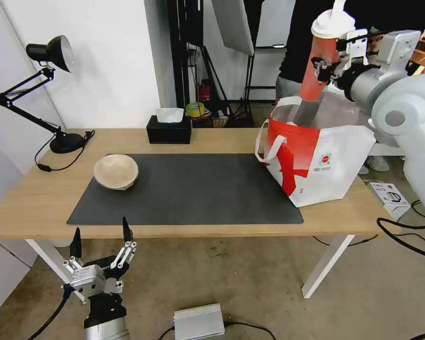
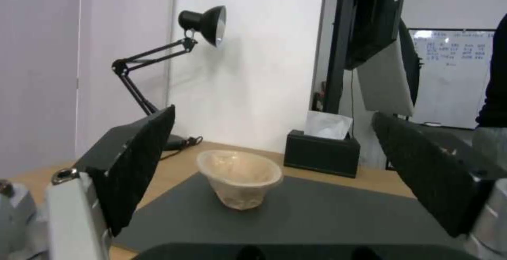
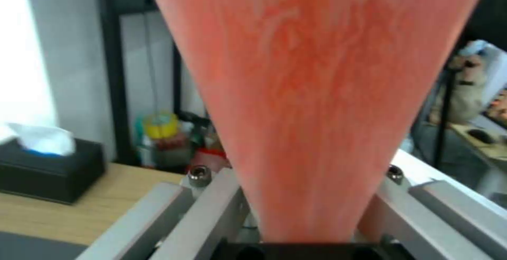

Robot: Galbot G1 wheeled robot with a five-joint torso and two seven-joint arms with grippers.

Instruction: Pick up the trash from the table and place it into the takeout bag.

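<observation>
right pincer [image 1: 327, 63] gripping red cup [image 1: 318, 66], bag [image 1: 326, 156] beneath

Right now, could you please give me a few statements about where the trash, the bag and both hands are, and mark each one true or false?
1. The right hand grips the red drink cup above the takeout bag. True.
2. The beige bowl is already inside the bag. False: it sits on the dark mat, at the mat's left end.
3. The left hand is open, below the table's near edge. True.
4. The tissue box stands on the mat. False: it stands on bare wood behind the mat.
5. The cup's base dips into the bag's opening. True.
</observation>
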